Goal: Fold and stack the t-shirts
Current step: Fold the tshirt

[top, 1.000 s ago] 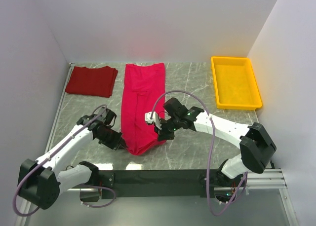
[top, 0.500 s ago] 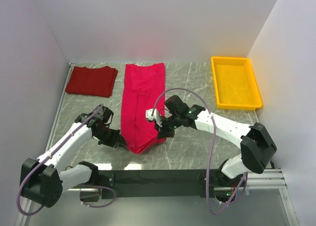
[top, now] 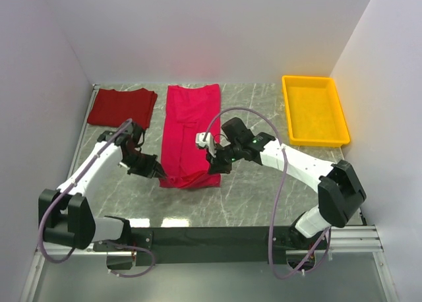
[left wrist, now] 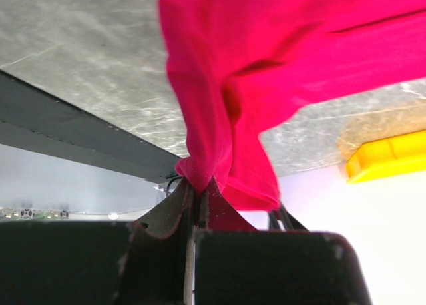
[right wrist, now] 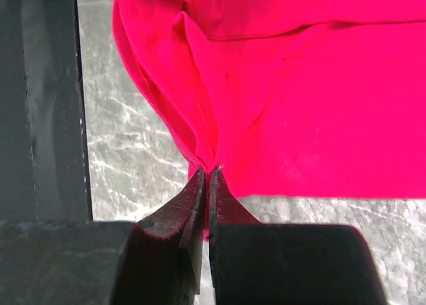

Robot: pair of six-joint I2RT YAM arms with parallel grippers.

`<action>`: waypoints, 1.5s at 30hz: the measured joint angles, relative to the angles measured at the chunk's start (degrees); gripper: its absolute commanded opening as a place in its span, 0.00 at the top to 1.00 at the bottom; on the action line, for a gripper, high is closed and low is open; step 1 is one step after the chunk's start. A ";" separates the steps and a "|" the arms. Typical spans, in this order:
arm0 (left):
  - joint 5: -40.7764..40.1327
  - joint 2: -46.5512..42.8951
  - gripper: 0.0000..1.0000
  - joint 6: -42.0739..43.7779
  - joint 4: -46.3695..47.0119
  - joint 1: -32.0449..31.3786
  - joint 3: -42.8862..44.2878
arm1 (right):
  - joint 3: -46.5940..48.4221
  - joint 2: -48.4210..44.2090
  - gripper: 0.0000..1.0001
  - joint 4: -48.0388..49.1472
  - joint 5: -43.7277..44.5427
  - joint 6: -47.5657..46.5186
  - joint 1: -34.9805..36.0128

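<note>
Clamped on the near hem corners of the long crimson-pink cloth t-shirt (top: pixel 192 117), which lies on the desk (top: pixel 250 190) left of the yellow plastic tray (top: pixel 288 114), the left claw (top: pixel 158 175) and right claw (top: pixel 214 165) have drawn that hem closer to the tray's near end, so the fold looks begun.

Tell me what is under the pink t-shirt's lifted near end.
Only bare marble table shows beneath the hem of the pink t-shirt, pinched by the left end effector and right end effector. Anything under its flat far part is covered.
</note>
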 measured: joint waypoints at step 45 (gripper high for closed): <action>-2.64 45.31 1.00 17.94 -4.15 4.37 47.01 | 18.88 21.70 1.00 1.66 1.05 7.82 -11.45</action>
